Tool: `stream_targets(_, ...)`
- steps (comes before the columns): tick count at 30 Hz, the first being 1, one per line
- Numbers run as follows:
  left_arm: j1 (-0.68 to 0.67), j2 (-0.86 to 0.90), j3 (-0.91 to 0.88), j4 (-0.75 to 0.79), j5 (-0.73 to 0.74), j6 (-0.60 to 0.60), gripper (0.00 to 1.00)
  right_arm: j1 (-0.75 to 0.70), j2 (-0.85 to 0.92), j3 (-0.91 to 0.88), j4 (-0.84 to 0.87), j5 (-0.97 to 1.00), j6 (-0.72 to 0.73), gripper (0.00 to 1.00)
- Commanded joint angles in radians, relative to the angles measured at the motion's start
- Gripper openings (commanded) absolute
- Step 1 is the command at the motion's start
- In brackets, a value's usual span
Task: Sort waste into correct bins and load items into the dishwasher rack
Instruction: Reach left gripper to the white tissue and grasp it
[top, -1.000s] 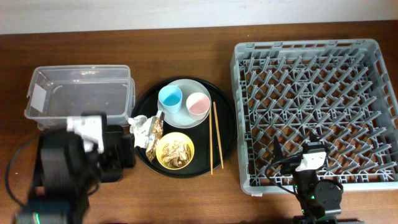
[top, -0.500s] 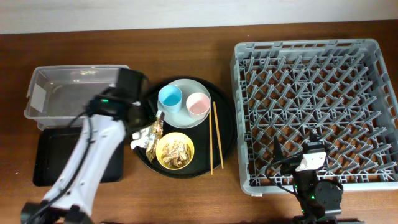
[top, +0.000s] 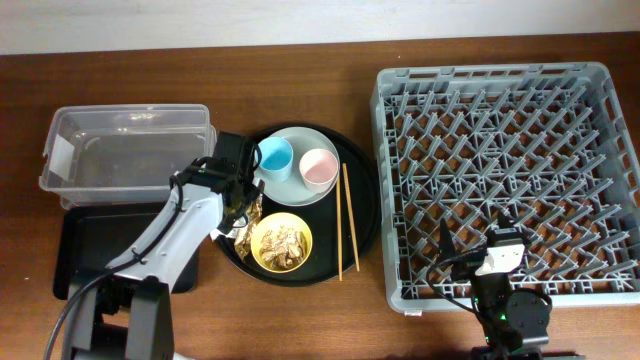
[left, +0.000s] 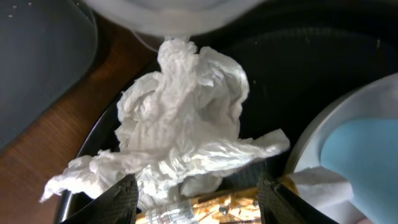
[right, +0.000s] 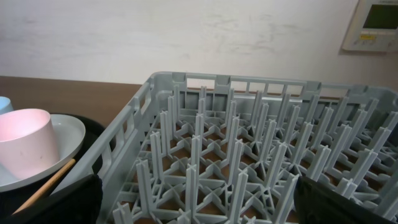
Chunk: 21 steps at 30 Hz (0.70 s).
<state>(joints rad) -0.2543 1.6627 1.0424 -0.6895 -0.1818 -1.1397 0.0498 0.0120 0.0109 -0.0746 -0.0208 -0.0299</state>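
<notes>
A robot lab or test room: wooden table, bare white wall, wall-mounted control panel

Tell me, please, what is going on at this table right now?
The left gripper is down over the round black tray, fingers spread either side of the crumpled white tissue, not closed on it. The right gripper sits open at the near edge of the dishwasher rack, which holds nothing. The blue cup, pink cup, plate, yellow bowl of food scraps and chopsticks are on the tray.

L arm hides tissue overhead; wrapper cut off at wrist-cam btm edge.
</notes>
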Motion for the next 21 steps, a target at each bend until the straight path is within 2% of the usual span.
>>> stream_targets(1, 0.002, 0.005, -0.084, 0.066, -0.043, -0.057, 0.6, -0.005, -0.006, -0.005, -0.005, -0.002, 0.001, 0.98)
stream_targets(3, 0.002, 0.005, -0.099, 0.101, -0.047, -0.057, 0.54, -0.005, -0.006, -0.005, -0.004, -0.002, 0.001, 0.98)
stream_targets(4, 0.002, 0.005, -0.099, 0.106, -0.047, -0.057, 0.47, -0.005, -0.006, -0.005, -0.004, -0.002, 0.001, 0.98)
stream_targets(5, 0.002, 0.005, -0.099, 0.108, -0.047, -0.056, 0.32, -0.005, -0.006, -0.005, -0.004, -0.002, 0.001, 0.98)
stream_targets(7, 0.002, 0.005, -0.099, 0.106, -0.047, -0.05, 0.14, -0.005, -0.006, -0.005, -0.004, -0.002, 0.001, 0.99)
stream_targets(8, 0.002, 0.004, -0.098, 0.106, -0.047, -0.035, 0.02, -0.005, -0.006, -0.005, -0.004, -0.002, 0.001, 0.98)
stream_targets(13, 0.002, -0.13, -0.063, 0.09, -0.049, 0.087, 0.01, -0.005, -0.006, -0.005, -0.004, -0.002, 0.001, 0.98)
stream_targets(16, 0.002, -0.237, -0.061, 0.058, -0.051, 0.095, 0.01, -0.005, -0.006, -0.005, -0.004, -0.002, 0.001, 0.98)
stream_targets(21, 0.002, -0.243, -0.061, 0.036, -0.051, 0.095, 0.01, -0.005, -0.006, -0.005, -0.004, -0.002, 0.001, 0.99)
